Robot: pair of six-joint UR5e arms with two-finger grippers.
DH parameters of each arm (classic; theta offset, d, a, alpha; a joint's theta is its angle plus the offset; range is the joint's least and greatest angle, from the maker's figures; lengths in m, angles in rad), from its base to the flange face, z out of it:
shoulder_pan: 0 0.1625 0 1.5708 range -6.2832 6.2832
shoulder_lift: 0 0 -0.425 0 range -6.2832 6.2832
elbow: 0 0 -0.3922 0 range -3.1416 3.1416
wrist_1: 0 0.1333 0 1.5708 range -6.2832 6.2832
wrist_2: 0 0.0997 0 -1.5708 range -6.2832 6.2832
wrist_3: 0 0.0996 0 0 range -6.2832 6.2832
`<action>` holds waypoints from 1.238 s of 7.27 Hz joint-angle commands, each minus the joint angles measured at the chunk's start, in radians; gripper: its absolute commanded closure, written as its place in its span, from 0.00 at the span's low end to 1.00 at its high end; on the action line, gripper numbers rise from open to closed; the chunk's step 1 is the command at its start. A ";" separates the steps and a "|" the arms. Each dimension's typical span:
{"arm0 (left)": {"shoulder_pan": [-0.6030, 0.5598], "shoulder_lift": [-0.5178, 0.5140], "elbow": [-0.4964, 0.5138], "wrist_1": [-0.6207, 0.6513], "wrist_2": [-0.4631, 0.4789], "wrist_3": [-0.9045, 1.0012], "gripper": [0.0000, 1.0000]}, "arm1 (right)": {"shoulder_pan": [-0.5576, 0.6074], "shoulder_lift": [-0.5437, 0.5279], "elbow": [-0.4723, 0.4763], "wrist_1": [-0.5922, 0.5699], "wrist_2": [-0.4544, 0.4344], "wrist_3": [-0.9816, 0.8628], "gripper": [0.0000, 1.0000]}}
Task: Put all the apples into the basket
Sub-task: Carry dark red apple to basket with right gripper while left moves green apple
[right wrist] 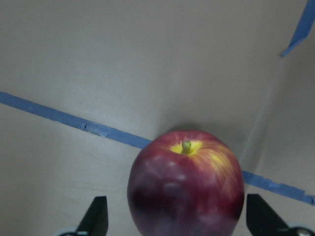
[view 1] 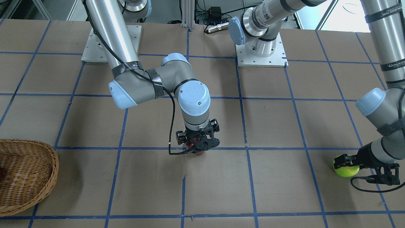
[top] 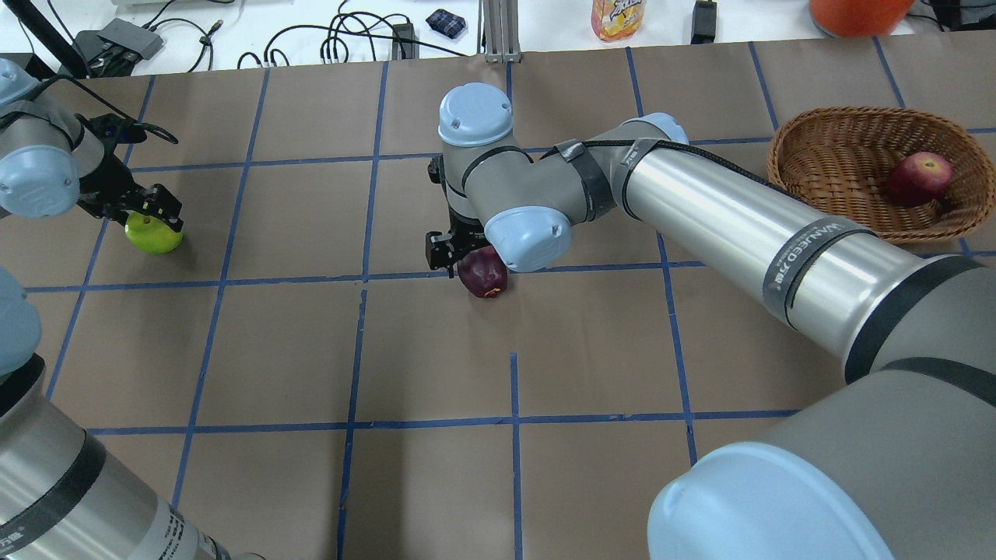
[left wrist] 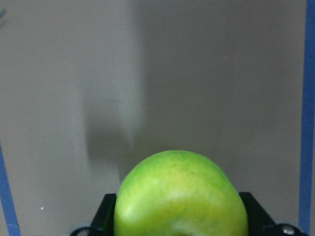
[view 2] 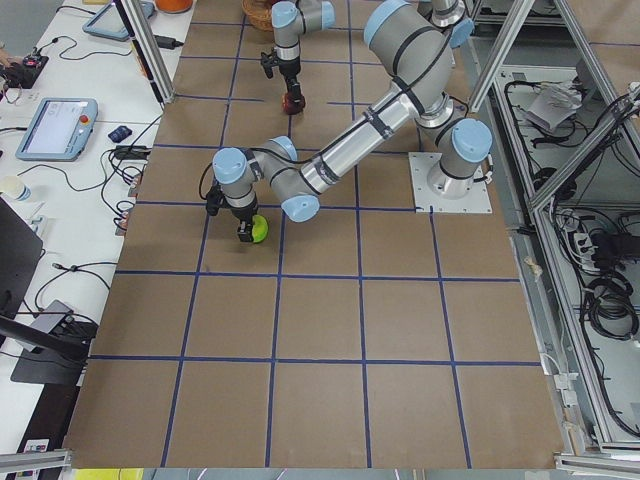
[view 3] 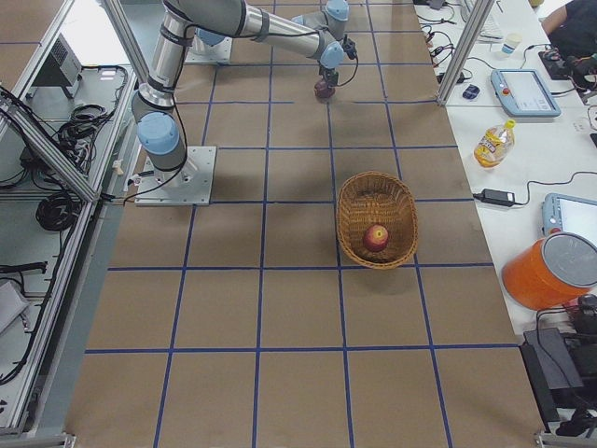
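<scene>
Low over the table's middle, my right gripper [right wrist: 179,216] is open, a finger on each side of the dark maroon apple [right wrist: 186,187], with a gap on both sides. That apple [top: 484,274] [view 1: 197,152] rests on a blue tape line, half hidden under the wrist. At the table's left end my left gripper [top: 144,211] is closing on the lime green apple [top: 153,233], whose sides touch both fingers [left wrist: 106,214] in the wrist view. The wicker basket [top: 832,171] stands at the far right with a red apple [top: 918,177] inside.
Brown paper with a blue tape grid covers the table. Both arm bases [view 1: 110,44] [view 1: 261,52] are bolted on the robot's side. Beyond the far edge are a drink bottle [top: 618,17], an orange bucket [top: 856,12] and cables.
</scene>
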 commanded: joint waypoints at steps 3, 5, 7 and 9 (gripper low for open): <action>-0.170 0.142 -0.099 -0.104 -0.031 -0.072 1.00 | -0.008 0.017 0.030 -0.071 -0.007 0.005 0.88; -0.294 0.193 -0.153 -0.092 -0.052 -0.246 1.00 | -0.099 -0.039 0.015 -0.052 -0.003 0.001 1.00; -0.441 0.223 -0.153 -0.092 -0.086 -0.399 1.00 | -0.301 -0.189 0.010 0.134 -0.003 -0.013 1.00; -0.639 0.198 -0.134 -0.018 -0.203 -0.709 1.00 | -0.518 -0.257 0.010 0.188 -0.033 -0.085 1.00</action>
